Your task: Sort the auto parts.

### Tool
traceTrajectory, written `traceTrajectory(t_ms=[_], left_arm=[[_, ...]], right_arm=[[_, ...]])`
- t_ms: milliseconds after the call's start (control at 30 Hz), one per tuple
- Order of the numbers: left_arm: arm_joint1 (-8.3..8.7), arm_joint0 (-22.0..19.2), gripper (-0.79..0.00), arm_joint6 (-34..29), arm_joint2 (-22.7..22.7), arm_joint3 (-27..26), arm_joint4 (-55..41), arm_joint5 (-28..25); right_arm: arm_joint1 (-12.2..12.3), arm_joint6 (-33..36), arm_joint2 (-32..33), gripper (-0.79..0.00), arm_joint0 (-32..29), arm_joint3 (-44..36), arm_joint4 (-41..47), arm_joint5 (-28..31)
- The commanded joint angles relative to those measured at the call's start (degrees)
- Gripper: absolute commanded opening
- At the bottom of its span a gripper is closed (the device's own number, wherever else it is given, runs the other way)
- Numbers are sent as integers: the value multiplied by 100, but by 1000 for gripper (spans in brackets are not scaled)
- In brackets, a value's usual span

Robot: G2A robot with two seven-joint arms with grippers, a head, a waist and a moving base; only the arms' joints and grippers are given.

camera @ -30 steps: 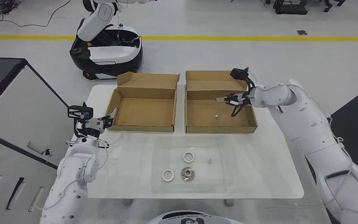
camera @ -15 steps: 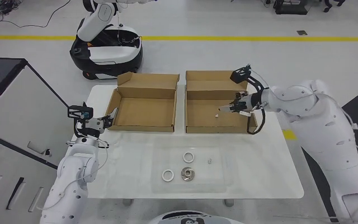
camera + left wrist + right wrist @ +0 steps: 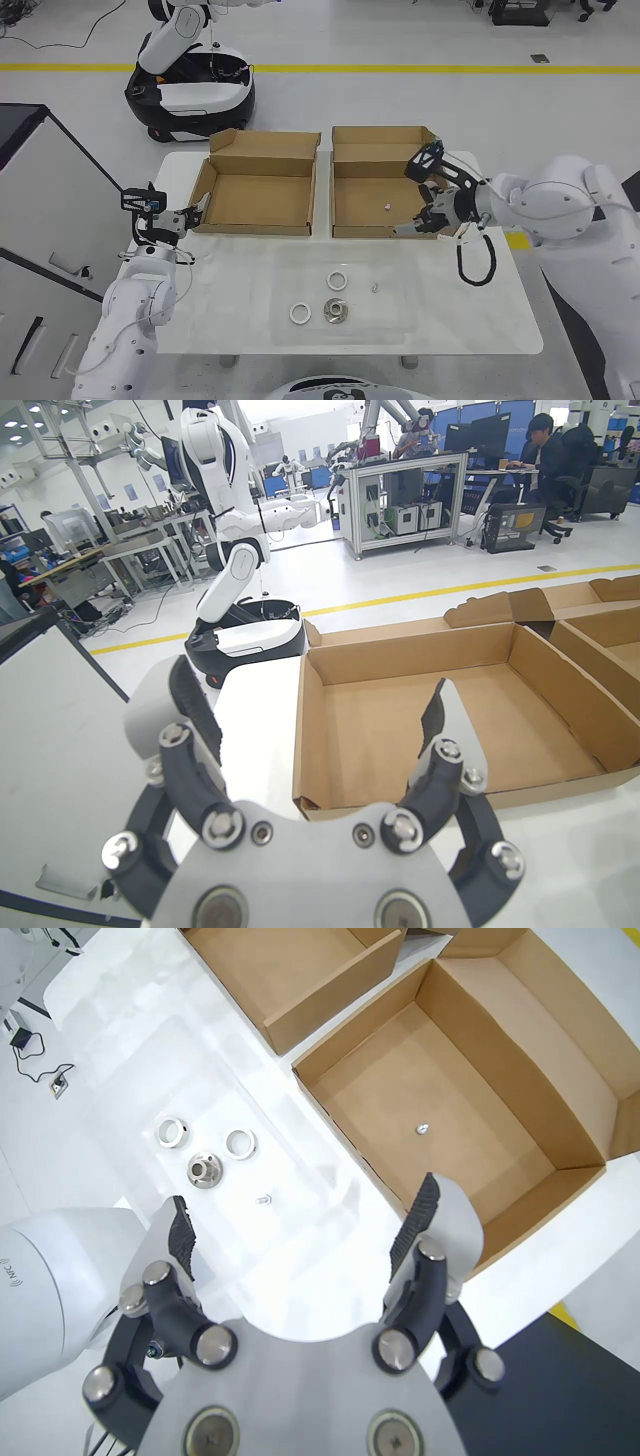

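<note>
- Auto parts lie in two groups around the right gripper (image 3: 304,1195): four on the white table (image 3: 250,280) and one boxed.
- Right cardboard box (image 3: 360,205): the right gripper hangs over its near right corner. A second ago it was above the box floor, so the arm is withdrawing toward the robot.
- Left cardboard box (image 3: 255,200): nothing is seen inside. The left gripper (image 3: 309,676) sits just outside its left wall, jaws wide apart, empty and unmoved.
- Right gripper: jaws wide apart, nothing between the pads.
- Flanged hub (image 3: 204,1170): on the table, nearer the robot than the right gripper, to its left and well apart from it.
- Two rings (image 3: 172,1133) (image 3: 241,1144): just beside the hub, not touching it.
- Loose bolt (image 3: 263,1200): the table part closest to the right gripper.
- Boxed bolt (image 3: 421,1129): on the right box floor beyond the right gripper, in the same spot throughout.
- Judgement: that drop is finished and four parts remain. The loose bolt looks the likely next pick, to join its like.
</note>
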State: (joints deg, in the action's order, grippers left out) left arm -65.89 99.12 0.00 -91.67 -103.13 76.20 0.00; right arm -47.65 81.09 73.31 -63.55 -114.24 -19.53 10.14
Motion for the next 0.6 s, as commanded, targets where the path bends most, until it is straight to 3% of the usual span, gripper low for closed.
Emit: traceTrajectory(t_ms=[0,333,567], left_arm=[[0,0,0,0,0,0,0,0],[0,0,0,0,0,0,0,0],[0,0,0,0,0,0,0,0]], right_arm=[[-1,-1,-1,0,1,3,0,-2],[2,38,-94,0,-13,-112,-84,60],[10,691,-653,0,574,-498,-288,-78]])
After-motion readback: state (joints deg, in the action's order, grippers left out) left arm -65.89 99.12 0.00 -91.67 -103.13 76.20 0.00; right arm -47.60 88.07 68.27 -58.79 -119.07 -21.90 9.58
